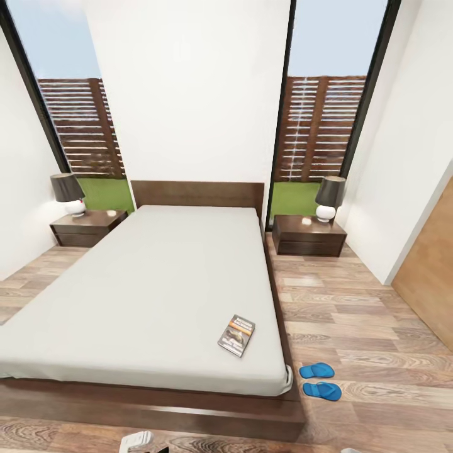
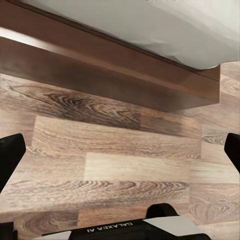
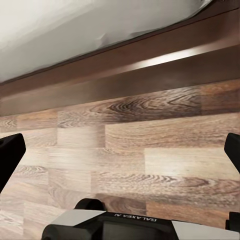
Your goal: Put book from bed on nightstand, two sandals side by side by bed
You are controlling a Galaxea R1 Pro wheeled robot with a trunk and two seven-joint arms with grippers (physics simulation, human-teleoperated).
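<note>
The book (image 1: pixel 236 335) lies flat on the light-grey mattress of the bed (image 1: pixel 151 283), near its front right corner. Two blue sandals (image 1: pixel 316 370) (image 1: pixel 322 391) lie close together on the wood floor just right of that corner, toes pointing right. One nightstand (image 1: pixel 87 227) stands left of the headboard and the other nightstand (image 1: pixel 308 236) to its right, each carrying a lamp. My left gripper (image 2: pixel 120 150) hangs open over bare floor by the bed frame (image 2: pixel 115 65). The right gripper (image 3: pixel 120 152) is likewise open above the planks beside the bed frame (image 3: pixel 125 70).
Dark-shaded lamps (image 1: pixel 67 192) (image 1: pixel 329 196) take up part of each nightstand top. A wooden door (image 1: pixel 434 277) is on the right wall. Open plank floor (image 1: pixel 365 314) runs along the bed's right side. White walls close in on both sides.
</note>
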